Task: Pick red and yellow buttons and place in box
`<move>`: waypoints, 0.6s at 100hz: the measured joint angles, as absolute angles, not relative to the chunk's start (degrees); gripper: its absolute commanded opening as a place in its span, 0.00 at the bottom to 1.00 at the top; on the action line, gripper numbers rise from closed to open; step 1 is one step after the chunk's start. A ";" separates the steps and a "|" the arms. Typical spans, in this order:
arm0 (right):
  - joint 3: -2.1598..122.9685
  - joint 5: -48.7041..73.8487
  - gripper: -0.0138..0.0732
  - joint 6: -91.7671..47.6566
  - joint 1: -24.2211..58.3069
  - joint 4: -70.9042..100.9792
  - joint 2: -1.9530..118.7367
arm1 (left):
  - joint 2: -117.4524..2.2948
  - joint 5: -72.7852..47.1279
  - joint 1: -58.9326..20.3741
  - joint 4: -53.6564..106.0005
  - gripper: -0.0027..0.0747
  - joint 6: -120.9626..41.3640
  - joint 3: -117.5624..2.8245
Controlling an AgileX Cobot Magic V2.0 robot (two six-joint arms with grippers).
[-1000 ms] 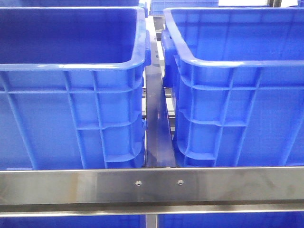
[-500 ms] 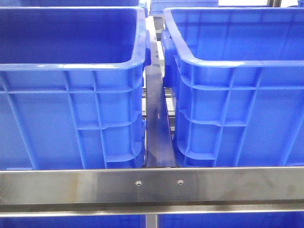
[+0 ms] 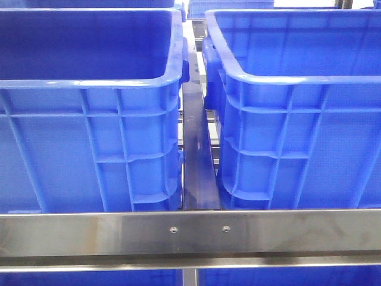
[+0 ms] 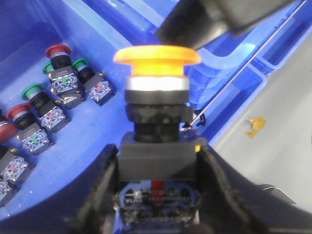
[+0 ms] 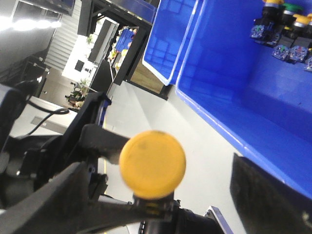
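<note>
A yellow button (image 4: pixel 157 54) with a wide orange-yellow cap and black body is clamped by its body in my left gripper (image 4: pixel 157 157), which is shut on it and held above a blue box (image 4: pixel 29 29). Red-capped buttons (image 4: pixel 58 49) and green-capped ones (image 4: pixel 33 90) lie on that box's floor. In the right wrist view the same yellow cap (image 5: pixel 152 164) sits between the wide-apart fingers of my right gripper (image 5: pixel 157 168), which is open and not touching it. One dark right finger (image 4: pixel 195 19) shows just beyond the cap. Neither gripper shows in the front view.
Two large blue crates, left (image 3: pixel 89 83) and right (image 3: pixel 297 77), stand side by side behind a steel rail (image 3: pixel 190 232). A crate with several more buttons (image 5: pixel 287 44) lies beside grey floor (image 5: pixel 204 146). A thin rod (image 4: pixel 243 68) crosses near the crate wall.
</note>
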State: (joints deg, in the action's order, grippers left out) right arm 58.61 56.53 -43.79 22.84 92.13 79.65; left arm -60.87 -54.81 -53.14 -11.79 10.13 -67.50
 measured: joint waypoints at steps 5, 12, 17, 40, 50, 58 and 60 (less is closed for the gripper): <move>59.11 56.40 0.87 -43.79 23.34 92.40 80.39 | -60.87 -54.81 -53.14 -11.79 0.01 10.13 -67.50; 59.74 56.28 0.87 -43.79 24.11 92.55 81.26 | -60.87 -54.81 -53.14 -11.79 0.01 10.13 -67.50; 59.98 56.28 0.87 -43.79 24.64 92.70 81.63 | -60.87 -54.81 -53.14 -11.79 0.01 10.13 -67.50; 61.55 56.16 0.87 -44.12 27.31 92.92 83.28 | -60.87 -54.81 -53.14 -11.79 0.01 10.13 -67.50; 62.21 56.16 0.86 -44.25 27.66 93.14 83.91 | -60.87 -54.81 -53.14 -11.79 0.01 10.13 -67.50; 62.71 56.16 0.80 -44.25 27.66 93.40 84.28 | -60.87 -54.81 -53.14 -11.79 0.01 10.13 -67.50; 62.71 56.16 0.78 -44.25 27.66 93.50 84.40 | -60.87 -54.81 -53.14 -11.79 0.01 10.13 -67.50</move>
